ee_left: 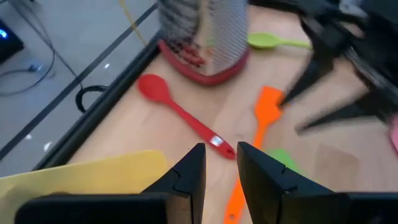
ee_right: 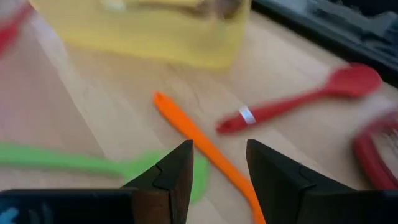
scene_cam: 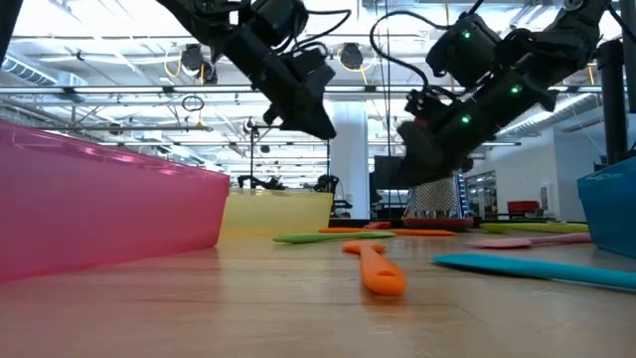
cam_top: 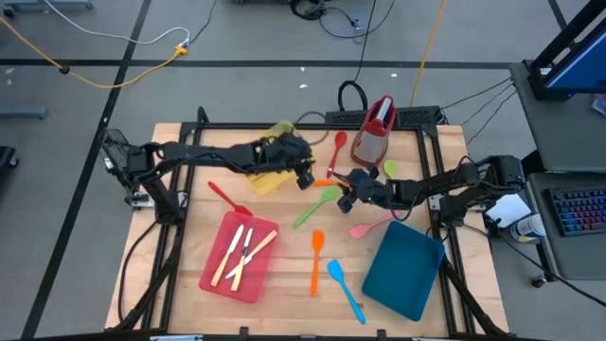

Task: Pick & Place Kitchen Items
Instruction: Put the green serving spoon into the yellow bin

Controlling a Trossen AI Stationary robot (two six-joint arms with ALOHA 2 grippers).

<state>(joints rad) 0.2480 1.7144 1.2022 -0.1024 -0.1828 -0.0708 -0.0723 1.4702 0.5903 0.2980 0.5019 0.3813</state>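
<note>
Orange spatula (ee_right: 205, 149) under open, empty right pincer (ee_right: 217, 163).

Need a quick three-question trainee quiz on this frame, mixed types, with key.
1. True or false: the pink tray holds utensils.
2. Which tray is empty? A yellow, B pink, C blue.
3. Fill in: the orange spatula below the right gripper lies across a ____ spoon.

Key: 1 true, pale and wooden utensils lie in it. 2 C, the blue tray. 3 green; that orange spatula is not held, the jaws are open.
</note>
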